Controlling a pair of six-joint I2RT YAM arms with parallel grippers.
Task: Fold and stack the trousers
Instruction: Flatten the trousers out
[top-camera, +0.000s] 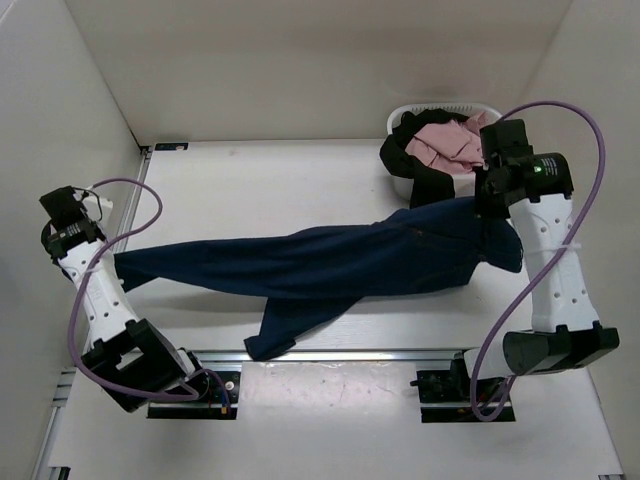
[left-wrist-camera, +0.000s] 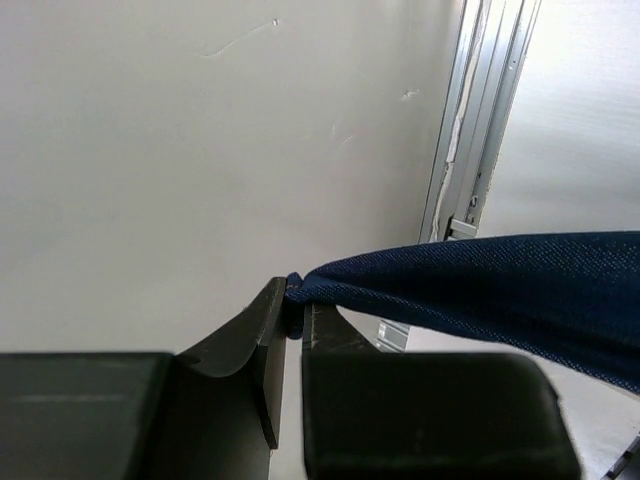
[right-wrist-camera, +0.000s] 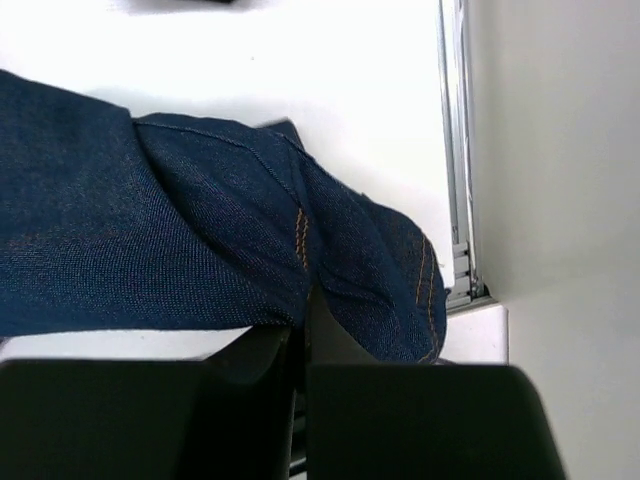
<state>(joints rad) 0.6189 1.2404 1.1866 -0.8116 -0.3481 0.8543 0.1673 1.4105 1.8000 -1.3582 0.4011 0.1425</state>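
Note:
The dark navy denim trousers (top-camera: 340, 260) are stretched across the middle of the table, held up at both ends. My left gripper (top-camera: 112, 265) is shut on the hem of one leg at the far left, and the cloth (left-wrist-camera: 500, 290) runs off to the right from the pinching fingertips (left-wrist-camera: 295, 295). My right gripper (top-camera: 489, 212) is shut on the waist end, where folds with orange stitching (right-wrist-camera: 200, 240) bunch over its closed jaws (right-wrist-camera: 303, 310). The other leg (top-camera: 275, 335) droops toward the near edge. Black trousers (top-camera: 415, 170) hang over the basket's rim.
A white laundry basket (top-camera: 450, 107) stands at the back right, holding pink cloth (top-camera: 445, 140) along with the black garment. White walls close in on the left, back and right. A metal rail (top-camera: 330, 355) runs along the near table edge between the arm bases.

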